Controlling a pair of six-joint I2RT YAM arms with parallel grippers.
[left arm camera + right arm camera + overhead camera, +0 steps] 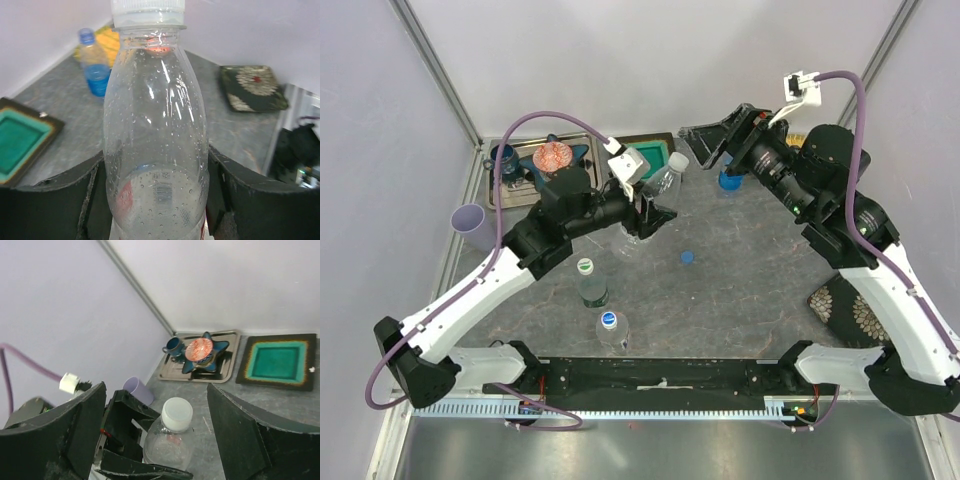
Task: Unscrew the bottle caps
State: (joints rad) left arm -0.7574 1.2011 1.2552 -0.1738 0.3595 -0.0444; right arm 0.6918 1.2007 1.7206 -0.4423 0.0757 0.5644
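Note:
My left gripper is shut on a clear bottle and holds it tilted above the table. In the left wrist view the fingers press both sides of the bottle. Its pale grey-white cap is on and also shows in the right wrist view. My right gripper is open, just beyond the cap and not touching it. A blue-tinted bottle stands behind it. A loose blue cap lies on the table. Two capped bottles stand near: green-and-white and blue-and-white.
A metal tray with a red-patterned bowl and a blue cup sits at the back left. A green square plate lies beside it. A lilac cup lies at the left wall. A patterned mat lies at the right.

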